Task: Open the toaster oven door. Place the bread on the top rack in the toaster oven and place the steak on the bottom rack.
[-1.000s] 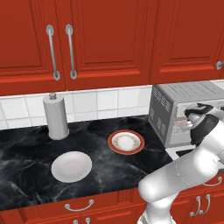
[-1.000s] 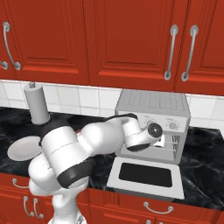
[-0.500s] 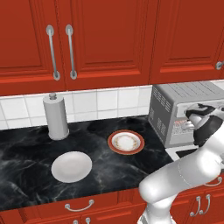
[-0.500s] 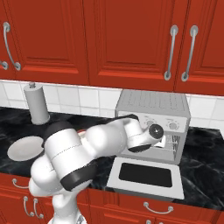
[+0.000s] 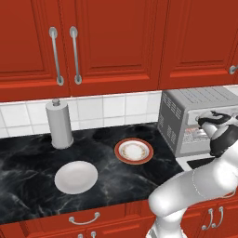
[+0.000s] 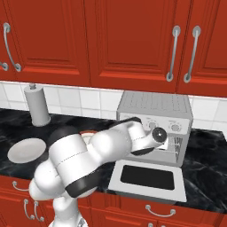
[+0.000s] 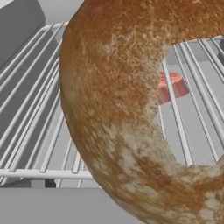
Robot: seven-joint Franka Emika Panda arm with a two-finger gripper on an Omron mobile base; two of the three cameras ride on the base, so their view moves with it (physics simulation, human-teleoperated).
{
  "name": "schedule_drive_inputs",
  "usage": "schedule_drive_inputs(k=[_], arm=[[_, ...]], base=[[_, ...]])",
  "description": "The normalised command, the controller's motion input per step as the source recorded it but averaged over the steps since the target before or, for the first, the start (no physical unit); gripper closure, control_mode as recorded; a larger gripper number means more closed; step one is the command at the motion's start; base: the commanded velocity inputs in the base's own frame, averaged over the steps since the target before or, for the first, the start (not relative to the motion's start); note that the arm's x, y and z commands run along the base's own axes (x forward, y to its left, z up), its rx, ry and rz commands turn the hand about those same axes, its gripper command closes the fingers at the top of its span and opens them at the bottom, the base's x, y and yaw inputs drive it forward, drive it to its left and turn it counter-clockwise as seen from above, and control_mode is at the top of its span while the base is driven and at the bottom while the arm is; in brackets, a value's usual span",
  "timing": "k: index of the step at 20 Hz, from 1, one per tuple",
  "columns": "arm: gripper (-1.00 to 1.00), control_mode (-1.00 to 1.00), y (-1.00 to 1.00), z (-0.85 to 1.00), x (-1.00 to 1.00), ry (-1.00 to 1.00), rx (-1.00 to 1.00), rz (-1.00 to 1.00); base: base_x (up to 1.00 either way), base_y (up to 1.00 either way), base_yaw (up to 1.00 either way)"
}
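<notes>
Hand view close against bread

one toaster oven is counted, with one door dropped open. one bread is seen on wire racks. two plates are counted: one white, one red-rimmed. one grey canister stands at 10 o'clock.

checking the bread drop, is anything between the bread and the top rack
Nothing visible is. In the hand view the bread sits directly over the wire bars of a rack inside the toaster oven, and the door is folded down.
</notes>
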Motion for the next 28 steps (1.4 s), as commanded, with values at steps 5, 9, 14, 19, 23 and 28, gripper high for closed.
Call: schedule_drive_inputs(k=[5, 9, 14, 19, 23, 28], arm=[[-1.00, -1.00, 0.00, 0.20, 0.45, -0.01, 0.00, 0.00], [-1.00, -1.00, 0.00, 0.28, 0.47, 0.00, 0.00, 0.00], [-1.00, -1.00, -0.01, 0.15, 0.09, 0.02, 0.00, 0.00], [-1.00, -1.00, -0.08, 0.12, -0.35, 0.00, 0.00, 0.00], [-1.00, -1.00, -0.11, 0.15, -0.39, 0.00, 0.00, 0.00], [-1.00, -1.00, -0.15, 0.10, -0.51, 0.00, 0.00, 0.00]], base=[[0.00, 0.00, 0.00], [0.00, 0.00, 0.00], [0.00, 0.00, 0.00], [0.00, 0.00, 0.00], [0.00, 0.00, 0.00], [0.00, 0.00, 0.00]])
